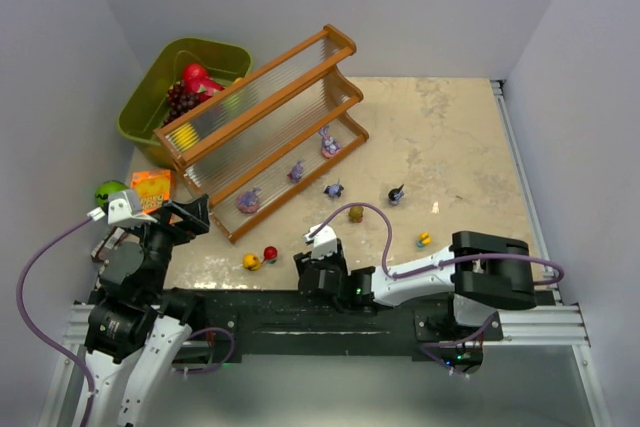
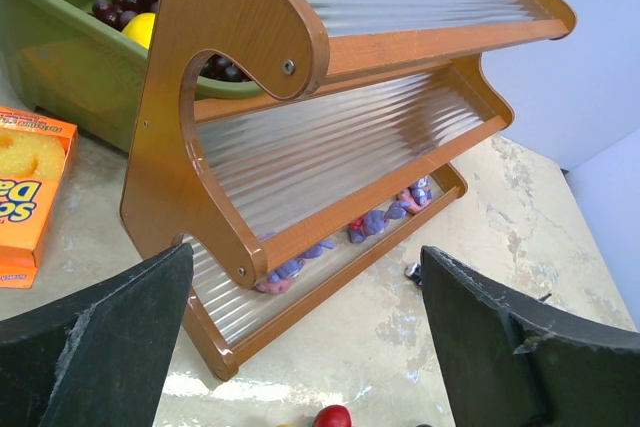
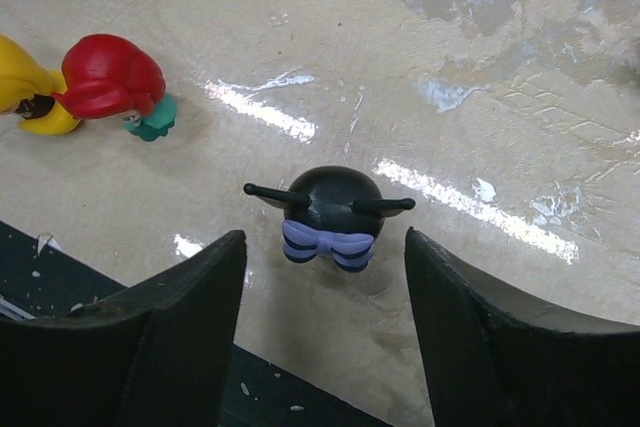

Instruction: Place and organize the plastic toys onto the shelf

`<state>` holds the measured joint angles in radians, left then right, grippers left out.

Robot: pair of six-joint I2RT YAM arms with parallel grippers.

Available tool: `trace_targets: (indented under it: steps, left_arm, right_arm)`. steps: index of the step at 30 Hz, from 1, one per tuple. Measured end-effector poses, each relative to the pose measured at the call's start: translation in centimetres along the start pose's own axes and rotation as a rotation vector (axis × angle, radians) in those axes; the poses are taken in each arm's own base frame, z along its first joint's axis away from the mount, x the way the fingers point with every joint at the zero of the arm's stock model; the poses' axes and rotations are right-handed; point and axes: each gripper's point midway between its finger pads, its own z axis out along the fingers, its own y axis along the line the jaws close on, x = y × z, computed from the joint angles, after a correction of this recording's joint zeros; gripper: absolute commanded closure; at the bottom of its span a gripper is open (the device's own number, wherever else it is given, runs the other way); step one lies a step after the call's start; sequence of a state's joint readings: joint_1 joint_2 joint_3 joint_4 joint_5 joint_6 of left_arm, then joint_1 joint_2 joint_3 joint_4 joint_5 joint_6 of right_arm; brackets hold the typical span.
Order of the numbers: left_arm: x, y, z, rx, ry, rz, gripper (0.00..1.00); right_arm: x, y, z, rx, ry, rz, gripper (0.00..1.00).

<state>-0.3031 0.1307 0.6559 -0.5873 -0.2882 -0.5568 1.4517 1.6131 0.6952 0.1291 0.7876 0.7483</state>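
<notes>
The shelf [image 1: 262, 107] runs diagonally across the table's left half. Three purple toys [image 1: 249, 201] [image 1: 297, 171] [image 1: 329, 142] sit on its lowest tier, also in the left wrist view [image 2: 285, 269]. Loose on the table are two dark toys [image 1: 334, 189] [image 1: 397, 194], an olive one [image 1: 356, 213], a yellow one [image 1: 424, 240], and a yellow [image 1: 252, 262] and red [image 1: 270, 254] pair. My right gripper [image 3: 323, 239] is open at the table's near edge, one finger on each side of a black toy with a purple bow [image 3: 330, 209], not touching it. My left gripper [image 2: 305, 250] hangs open and empty before the shelf's near end.
An olive-green bin [image 1: 150, 87] with red fruit and grapes stands behind the shelf's left end. An orange box [image 1: 152, 187] and a green ball [image 1: 110, 190] lie near my left gripper. The red toy [image 3: 108, 77] and yellow toy [image 3: 25, 87] are left of my right gripper.
</notes>
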Motion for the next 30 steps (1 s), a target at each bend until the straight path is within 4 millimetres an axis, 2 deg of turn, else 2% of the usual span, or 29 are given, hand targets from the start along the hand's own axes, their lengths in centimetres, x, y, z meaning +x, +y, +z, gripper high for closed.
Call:
trace_targets:
  steps: [17, 24, 30]
  left_arm:
    - [0.0, 0.0, 0.0, 0.000, 0.000, 0.000, 0.00]
    - [0.0, 0.0, 0.0, 0.000, 0.000, 0.000, 0.01]
    - [0.0, 0.0, 0.0, -0.002, -0.001, 0.000, 0.00]
  right_arm:
    - [-0.2, -0.8, 1.7, 0.053, -0.026, 0.018, 0.48]
    - [-0.2, -0.7, 2.1, 0.057, -0.030, 0.018, 0.67]
    - [-0.9, -0.7, 1.8, 0.050, -0.039, 0.014, 0.75]
